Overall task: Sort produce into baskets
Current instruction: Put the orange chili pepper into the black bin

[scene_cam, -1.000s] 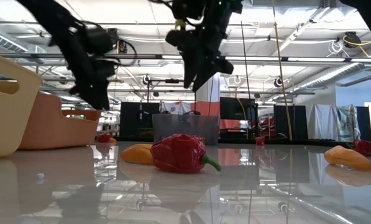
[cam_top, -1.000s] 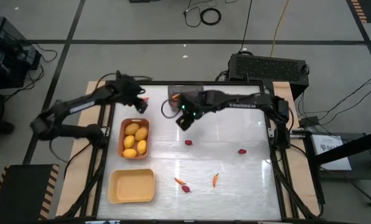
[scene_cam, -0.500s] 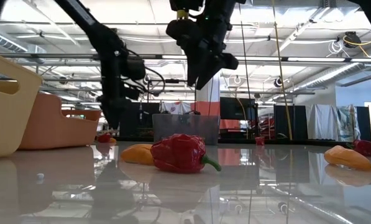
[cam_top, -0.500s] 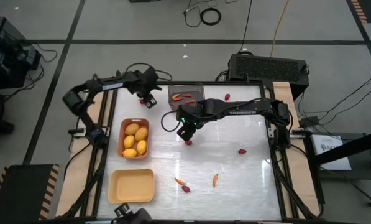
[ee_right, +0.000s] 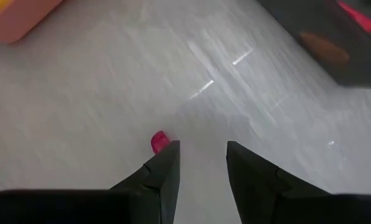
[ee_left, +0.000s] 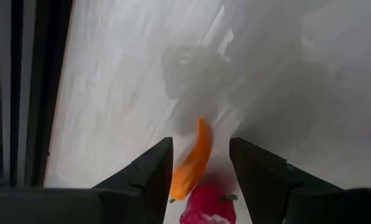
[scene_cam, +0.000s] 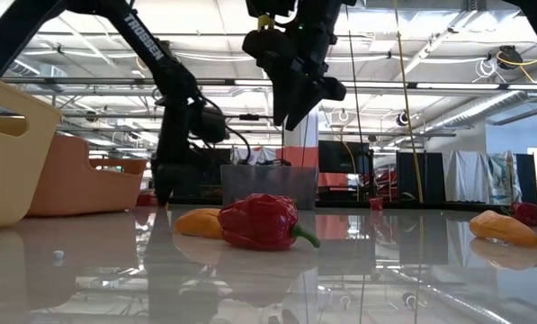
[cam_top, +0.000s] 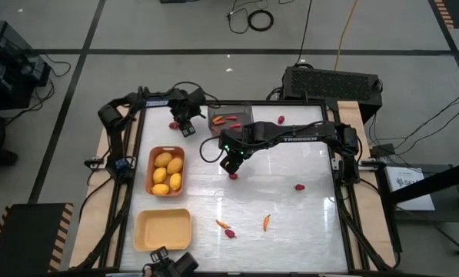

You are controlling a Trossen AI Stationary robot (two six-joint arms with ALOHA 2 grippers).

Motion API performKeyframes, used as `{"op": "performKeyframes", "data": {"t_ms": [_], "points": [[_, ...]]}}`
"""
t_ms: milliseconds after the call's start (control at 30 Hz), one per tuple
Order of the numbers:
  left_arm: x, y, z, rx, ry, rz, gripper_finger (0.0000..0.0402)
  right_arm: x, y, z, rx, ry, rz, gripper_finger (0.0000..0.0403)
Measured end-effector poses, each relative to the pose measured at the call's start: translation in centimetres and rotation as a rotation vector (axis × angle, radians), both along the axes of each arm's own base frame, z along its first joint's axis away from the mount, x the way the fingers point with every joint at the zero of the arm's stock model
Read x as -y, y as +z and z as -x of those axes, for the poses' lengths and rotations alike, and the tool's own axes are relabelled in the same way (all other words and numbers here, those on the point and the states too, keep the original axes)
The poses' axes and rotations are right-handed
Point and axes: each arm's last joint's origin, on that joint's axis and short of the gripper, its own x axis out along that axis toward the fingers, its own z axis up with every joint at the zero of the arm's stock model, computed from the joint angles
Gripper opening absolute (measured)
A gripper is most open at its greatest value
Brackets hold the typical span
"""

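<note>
My left gripper is open and low over the table's far left corner. In the left wrist view an orange carrot-like stick and a dark-red piece lie on the table between its fingers, untouched. My right gripper is open, above a small dark-red piece that lies beside one fingertip in the right wrist view. The orange-brown tray holds several yellow oval fruits. The pale yellow tray sits at the near left. The grey bin at the far edge holds red and orange pieces.
Loose pieces lie on the table: a red one by the far edge, a red one at the right, two orange sticks and a red piece near the front. The table's middle right is bare but for the red one at the right.
My left gripper has gone a little toward the table's right edge and down, close to the table near the far left corner, while its arm has swung toward the far edge. My right gripper has gone toward the near edge, over the small dark-red piece.
</note>
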Motion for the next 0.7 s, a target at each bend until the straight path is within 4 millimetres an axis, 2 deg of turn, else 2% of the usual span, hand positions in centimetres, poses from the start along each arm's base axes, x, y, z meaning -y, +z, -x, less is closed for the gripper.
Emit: {"op": "performKeyframes", "data": {"t_ms": [200,300,633,700], "points": [[-0.28,0.03,-0.31,-0.013,-0.027,0.016,0.0174,-0.01,-0.03,0.1,-0.012,0.008,0.002,0.0123],[-0.48,0.3,-0.41,-0.011,-0.027,0.027,0.0159,-0.01,-0.04,0.1,-0.012,0.009,0.002,0.0123],[-0.53,0.33,-0.55,-0.003,-0.041,0.033,0.0021,-0.25,-0.05,0.08,-0.013,0.017,0.003,0.0123],[-0.59,0.36,-0.59,0.004,-0.039,0.027,0.0008,-0.48,-0.05,0.07,-0.014,0.022,0.003,0.0123]]}}
